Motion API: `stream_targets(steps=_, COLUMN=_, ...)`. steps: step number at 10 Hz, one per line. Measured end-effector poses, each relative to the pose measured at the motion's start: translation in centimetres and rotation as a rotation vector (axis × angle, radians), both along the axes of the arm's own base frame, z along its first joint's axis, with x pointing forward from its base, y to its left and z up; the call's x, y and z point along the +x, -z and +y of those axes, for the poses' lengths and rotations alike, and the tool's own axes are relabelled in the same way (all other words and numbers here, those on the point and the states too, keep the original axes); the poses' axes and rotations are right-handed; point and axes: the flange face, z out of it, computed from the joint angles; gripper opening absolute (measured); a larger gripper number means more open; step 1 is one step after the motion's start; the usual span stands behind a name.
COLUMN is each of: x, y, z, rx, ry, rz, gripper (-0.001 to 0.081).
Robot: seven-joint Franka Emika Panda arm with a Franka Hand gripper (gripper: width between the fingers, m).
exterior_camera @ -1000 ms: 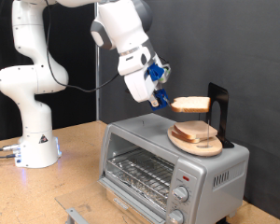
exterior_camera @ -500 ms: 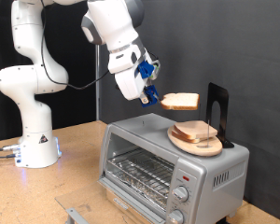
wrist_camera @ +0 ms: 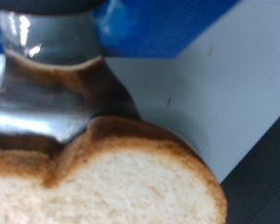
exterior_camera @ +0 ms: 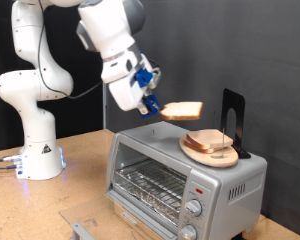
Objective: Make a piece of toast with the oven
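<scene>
Near the centre of the exterior view, slightly above the middle, the white arm's blue-trimmed two-finger gripper point(exterior_camera: 153, 104) holds a metal utensil carrying the flat, squarish slice of pale tan bread with a darker brown crust point(exterior_camera: 181, 111), its fingers closed onto the utensil. The piece of toast hangs in the air almost level, tilted slightly, with its free end pointing to the exterior view's right. It floats clear above the top of the boxy silver-grey countertop toaster oven point(exterior_camera: 180, 180), which fills the lower right of the frame. The oven's door is down, its wire rack point(exterior_camera: 148, 186) shows inside, and round knobs point(exterior_camera: 195, 208) run down its right front. On the oven's roof, to the right of the lifted slice, a round wooden plate point(exterior_camera: 209, 152) carries a small stack of similar slices point(exterior_camera: 211, 141), with a black upright stand point(exterior_camera: 233, 122) just behind. In the wrist view the slice point(wrist_camera: 121, 182) fills the lower part, its crumb pale and porous, its rounded crust browned, blurred by closeness.
</scene>
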Motion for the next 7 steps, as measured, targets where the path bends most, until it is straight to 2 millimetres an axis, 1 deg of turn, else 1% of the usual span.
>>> stream_targets(steps=2, x=-2.2, y=0.1, z=-2.3, rx=0.010, ry=0.008, rz=-0.001, gripper=0.0466)
stream_targets(steps=4, x=-4.0, y=0.4, z=-4.6, rx=0.002, ry=0.054, rz=-0.011, gripper=0.0466)
stream_targets(steps=5, x=-4.5, y=0.8, z=-5.7, rx=-0.010, ry=0.075, rz=-0.007, gripper=0.0466)
stream_targets(steps=7, x=-5.0, y=1.6, z=-7.5, rx=-0.023, ry=0.105, rz=0.008, gripper=0.0466)
